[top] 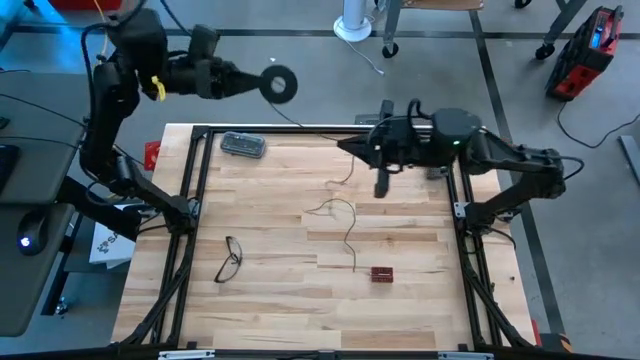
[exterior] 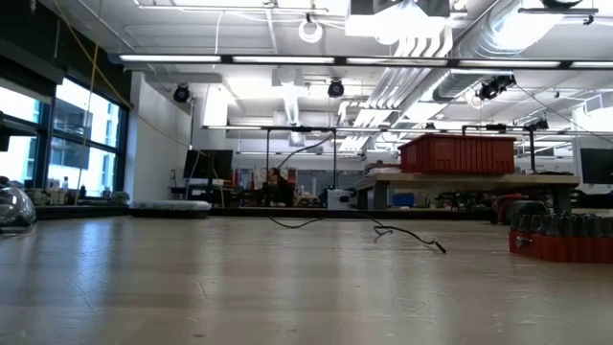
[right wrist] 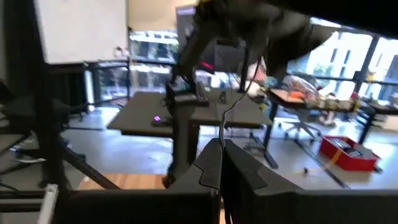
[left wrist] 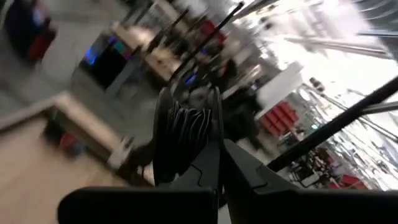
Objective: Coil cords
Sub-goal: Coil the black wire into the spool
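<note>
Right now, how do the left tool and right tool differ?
The left tool is shut on the round black reel, held beyond the table's far edge; the right tool is shut on the thin wire over the wooden table. The left points sideways toward the right arm; the right points sideways toward the left arm. Both are shut and holding part of the cord.

Bright even overhead light, faint shadows on the table [top: 300, 290], ceiling tube glare at table height, heavy motion blur from the left wrist, right wrist soft.
</note>
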